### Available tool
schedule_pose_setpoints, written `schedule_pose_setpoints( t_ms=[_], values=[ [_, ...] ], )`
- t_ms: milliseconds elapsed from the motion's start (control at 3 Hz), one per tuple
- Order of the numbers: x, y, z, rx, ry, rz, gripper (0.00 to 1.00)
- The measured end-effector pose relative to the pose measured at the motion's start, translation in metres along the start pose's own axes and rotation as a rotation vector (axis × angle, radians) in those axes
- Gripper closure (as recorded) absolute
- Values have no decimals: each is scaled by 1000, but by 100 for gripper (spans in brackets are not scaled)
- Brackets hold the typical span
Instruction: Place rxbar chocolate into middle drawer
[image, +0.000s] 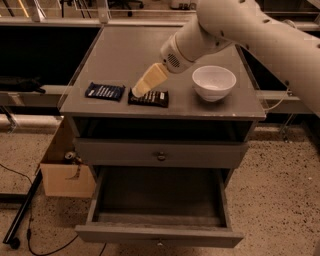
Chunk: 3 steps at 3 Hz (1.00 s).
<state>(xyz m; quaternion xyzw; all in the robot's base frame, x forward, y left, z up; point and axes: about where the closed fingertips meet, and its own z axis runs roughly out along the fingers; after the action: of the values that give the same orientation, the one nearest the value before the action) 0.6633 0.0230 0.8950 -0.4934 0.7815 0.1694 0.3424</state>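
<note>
The rxbar chocolate (150, 99), a dark flat bar with white lettering, lies on the grey cabinet top (130, 55) near its front edge. The gripper (137, 91) comes down at a slant from the white arm (240, 25); its tip is right over the bar's left end, still several cm above it. The middle drawer (159, 235) is pulled out at the bottom of the cabinet; its inside is open and nothing shows in it. The drawer front above it (160, 154) is closed.
A blue-wrapped bar (104, 91) lies left of the chocolate bar. A white bowl (214, 82) stands to its right on the cabinet top. A cardboard box (65, 175) sits on the floor left of the cabinet, with cables (20, 220) near it.
</note>
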Motion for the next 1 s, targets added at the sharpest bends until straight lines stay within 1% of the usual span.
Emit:
schedule_pose_setpoints(
  t_ms=[333, 667, 1000],
  values=[
    [5, -2, 15, -10, 27, 1, 0],
    [20, -17, 32, -8, 61, 20, 0],
    [26, -15, 46, -19, 85, 27, 0]
  ],
)
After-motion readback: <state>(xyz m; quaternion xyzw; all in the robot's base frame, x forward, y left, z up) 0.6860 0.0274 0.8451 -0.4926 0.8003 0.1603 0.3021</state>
